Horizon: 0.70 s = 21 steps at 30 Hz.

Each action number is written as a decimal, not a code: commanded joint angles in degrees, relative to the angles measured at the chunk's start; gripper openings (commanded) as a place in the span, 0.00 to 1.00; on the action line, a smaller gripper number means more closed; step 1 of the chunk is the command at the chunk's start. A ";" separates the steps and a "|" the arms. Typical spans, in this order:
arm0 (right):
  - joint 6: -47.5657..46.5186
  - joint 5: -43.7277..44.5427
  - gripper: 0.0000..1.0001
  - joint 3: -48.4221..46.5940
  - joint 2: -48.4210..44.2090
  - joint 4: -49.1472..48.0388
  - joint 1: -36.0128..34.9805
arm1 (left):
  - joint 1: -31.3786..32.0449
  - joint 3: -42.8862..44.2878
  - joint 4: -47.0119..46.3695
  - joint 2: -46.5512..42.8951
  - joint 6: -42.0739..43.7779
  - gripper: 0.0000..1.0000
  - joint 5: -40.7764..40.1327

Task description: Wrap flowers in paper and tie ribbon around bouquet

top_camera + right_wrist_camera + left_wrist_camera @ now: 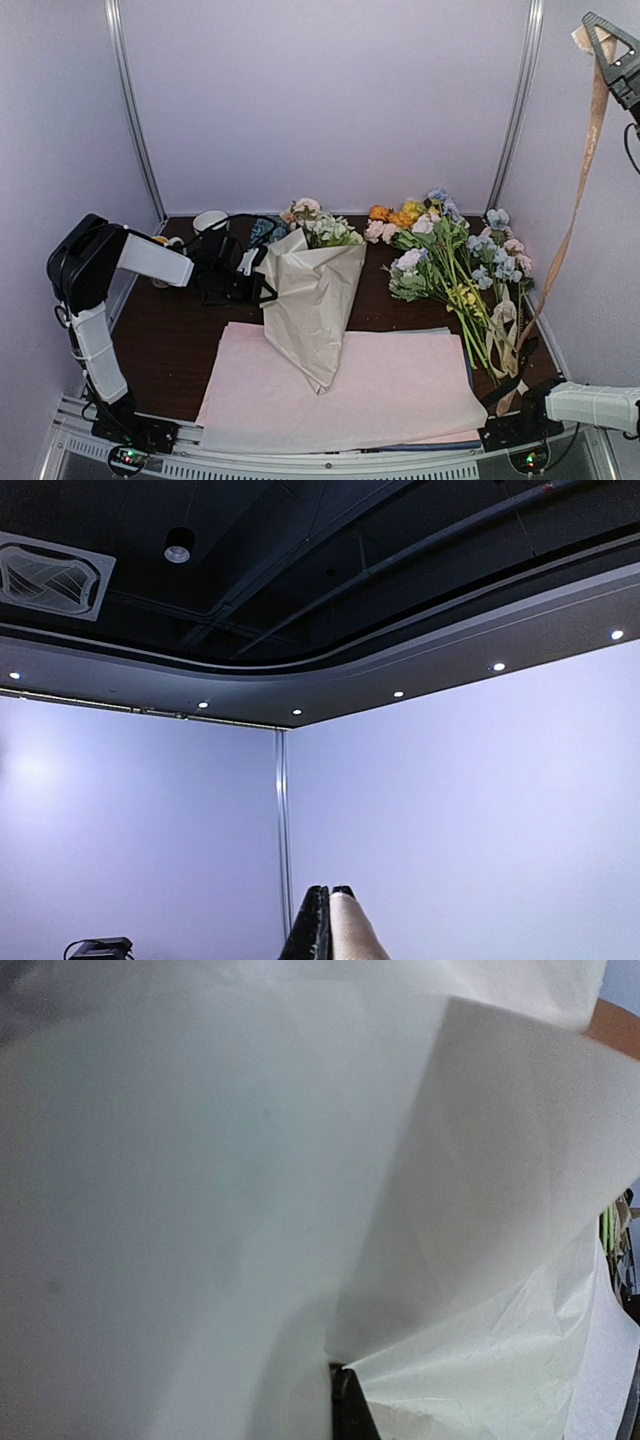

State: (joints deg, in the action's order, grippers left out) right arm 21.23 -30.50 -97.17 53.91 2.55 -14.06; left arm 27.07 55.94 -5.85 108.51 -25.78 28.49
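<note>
The left gripper (250,278) is clenched on the paper (300,320), at the left edge of the bouquet (318,285), abt halfway up the cone. The cone stands tilted, pointed end down on the pink sheets (380,395) and wide end up and back, w/ the flowers (322,228) poking out the top just right of the gripper. In the left wrist view the paper (250,1180) fills nearly the whole frame, right up against the lens; only one dark fingertip (348,1405) shows at the bottom edge, w/ a fold of paper meeting it. The right gripper (603,42) is high up at the far right, well apart from the bouquet, and is pinched shut on the top end of the ribbon (588,160). The ribbon hangs down in a long slanted line to the table (170,340); its lower end lies among the stems of the loose bunch (450,265) nr the front right corner. In the right wrist view, which looks up at the ceiling, the fingers (312,930) are closed tight, w/ a tan strip of ribbon (352,935) pressed btwn them.
</note>
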 commanded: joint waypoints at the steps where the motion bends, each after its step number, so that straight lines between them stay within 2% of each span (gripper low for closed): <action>1: 0.86 0.87 0.00 8.40 4.91 1.11 -7.82 | 0.13 1.67 0.19 1.30 1.26 0.00 0.03; 5: -5.32 3.84 0.00 11.94 15.33 7.40 -24.26 | 0.09 2.05 0.75 1.37 1.51 0.00 -0.14; 9: -13.89 2.21 0.00 8.05 29.89 15.06 -38.99 | 0.01 2.10 0.97 1.44 1.42 0.00 -0.34; 11: -19.10 2.43 0.06 5.23 36.40 20.22 -45.31 | 0.00 2.11 1.10 1.44 1.68 0.00 -0.37; 13: -24.99 4.39 0.18 1.51 42.39 27.86 -50.44 | 0.08 2.31 1.47 1.44 2.12 0.00 -0.47; 15: -30.87 8.71 0.33 -3.35 47.78 36.95 -54.04 | 0.02 2.54 1.96 1.43 2.41 0.00 -0.44; 17: -32.64 11.95 0.42 -5.58 51.14 42.23 -55.09 | 0.00 2.59 2.00 1.42 2.49 0.00 -0.32; 21: -29.89 16.26 0.50 0.81 49.81 38.56 -53.03 | 0.00 2.64 1.91 1.51 2.32 0.00 -0.06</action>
State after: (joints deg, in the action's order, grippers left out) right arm -6.39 -21.41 -98.06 108.20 38.65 -70.78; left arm 27.07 57.25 -3.92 109.21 -24.62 28.29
